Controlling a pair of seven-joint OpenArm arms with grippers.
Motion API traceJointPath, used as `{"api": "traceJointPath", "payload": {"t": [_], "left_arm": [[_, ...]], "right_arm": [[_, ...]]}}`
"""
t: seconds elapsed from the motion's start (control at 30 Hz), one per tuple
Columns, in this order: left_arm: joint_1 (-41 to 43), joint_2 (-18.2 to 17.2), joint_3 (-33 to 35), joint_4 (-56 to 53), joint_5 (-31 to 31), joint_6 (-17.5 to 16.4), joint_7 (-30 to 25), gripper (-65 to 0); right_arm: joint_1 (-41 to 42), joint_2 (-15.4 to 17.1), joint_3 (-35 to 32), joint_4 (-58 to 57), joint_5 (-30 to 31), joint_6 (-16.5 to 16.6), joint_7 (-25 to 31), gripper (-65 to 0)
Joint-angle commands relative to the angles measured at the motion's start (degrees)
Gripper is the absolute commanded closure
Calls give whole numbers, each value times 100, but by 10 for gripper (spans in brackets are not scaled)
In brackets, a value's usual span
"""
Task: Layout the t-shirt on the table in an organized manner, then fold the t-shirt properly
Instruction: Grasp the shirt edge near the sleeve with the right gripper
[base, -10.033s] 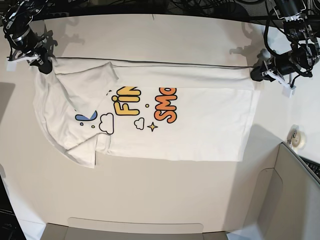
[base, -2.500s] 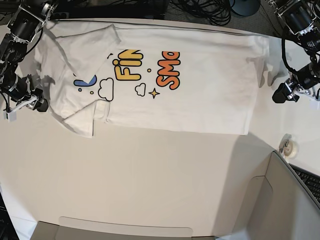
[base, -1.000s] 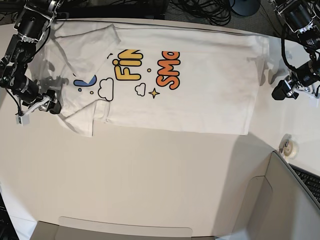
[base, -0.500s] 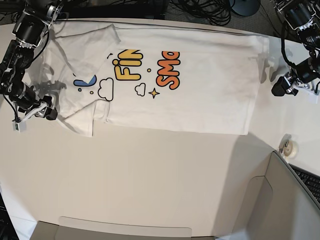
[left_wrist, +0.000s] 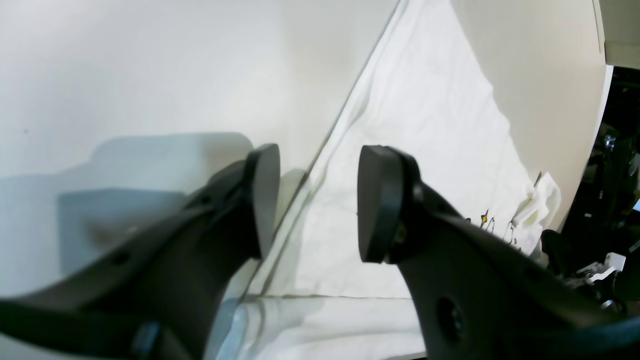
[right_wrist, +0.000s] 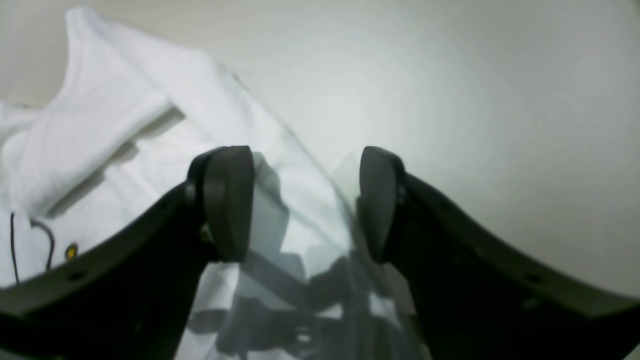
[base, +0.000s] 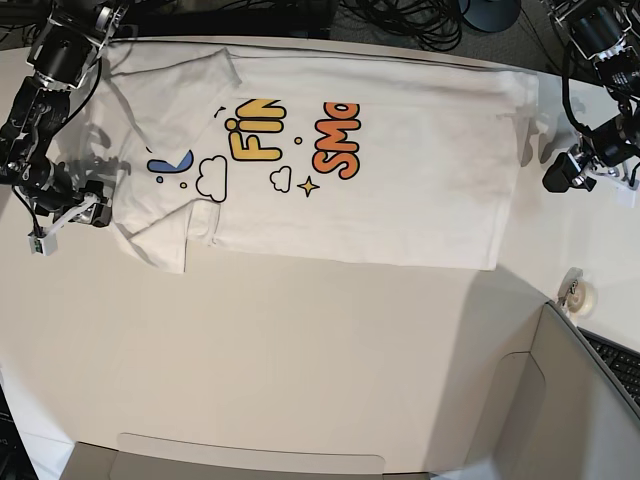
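Lies spread across the far half of the table (base: 300, 360), this t-shirt (base: 400, 200), print side up, long axis running side to side, with "FIN" and "SM" cut off by a fold along the far edge and one sleeve doubled over near the blue lettering. At opposite ends: left gripper (base: 560, 178) just off the hem end, right gripper (base: 92, 213) beside the folded sleeve. Both parted, both empty; seen from the left wrist, left gripper (left_wrist: 315, 200) with the shirt's edge line running through the gap between its pads and nothing pinched; seen from the right wrist, right gripper (right_wrist: 300, 200) likewise hanging over the cloth edge with shadow only beneath. Looks like a reach for the two ends, not yet a grasp. Main risks from here, as a judgement: closing too high and catching air, or too deep and scraping the tabletop; pinching only the top layer where the sleeve is doubled, so the layers peel apart on the lift; grabbing at uneven moments, which would skew the cloth and drag the flat part into wrinkles; pulling the ends apart too hard and undoing the fold already along the far edge
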Motion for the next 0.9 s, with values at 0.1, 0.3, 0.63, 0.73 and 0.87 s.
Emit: {"api": "traceJointPath", "payload": {"t": [0.1,0.3,0.63,0.73,0.87], "left_arm": [[-64,-132,-18,93,-129,-9,-49,-250],[-64,-132,-18,93,-129,-9,-49,-250],[-64,-132,-18,93,-129,-9,-49,-250],[-64,-132,-18,93,-129,-9,-49,-250],[-64,-132,-18,93,-129,-9,-49,-250]], "right_arm": [[-5,170,-411,531,73,93,151,-337],[-40,178,-552,566,37,93,169,-337],[83,134,-587,566,-754,93,177,-337],[171,170,-666,399,-763,93,177,-337],[294,187,-675,-40,-763,93,406,-337]]}}
